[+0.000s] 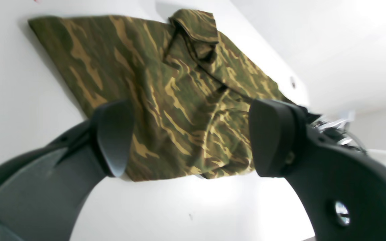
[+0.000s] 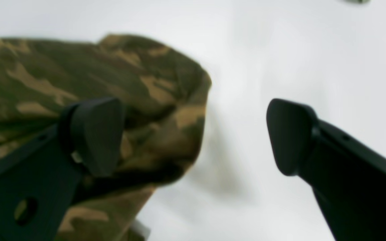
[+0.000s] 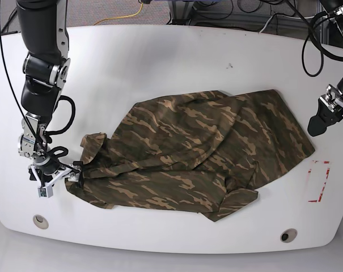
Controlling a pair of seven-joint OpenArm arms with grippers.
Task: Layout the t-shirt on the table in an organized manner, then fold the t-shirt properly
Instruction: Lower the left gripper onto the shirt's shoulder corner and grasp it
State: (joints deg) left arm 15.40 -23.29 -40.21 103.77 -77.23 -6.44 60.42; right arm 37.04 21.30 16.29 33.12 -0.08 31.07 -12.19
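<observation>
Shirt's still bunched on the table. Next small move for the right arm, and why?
Probably ease the right gripper onto the t-shirt edge and close. Its jaws stand open, one finger over the rumpled sleeve end, the other over bare table. The left gripper hangs open, clear of the cloth.

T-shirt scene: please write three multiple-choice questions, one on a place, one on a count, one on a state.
1. The red outline mark lies where?
A. under the t-shirt
B. on the bare table beside the t-shirt
C. at the far table edge

2. How many round holes show in the table?
A. one
B. two
C. four

3. The t-shirt is
A. folded into a neat square
B. hanging off the table
C. spread out but wrinkled

Answers: 1 B, the mark sits uncovered near the shirt's hem. 2 B, one hole near each front corner. 3 C, creases and a turned-up corner show.
</observation>
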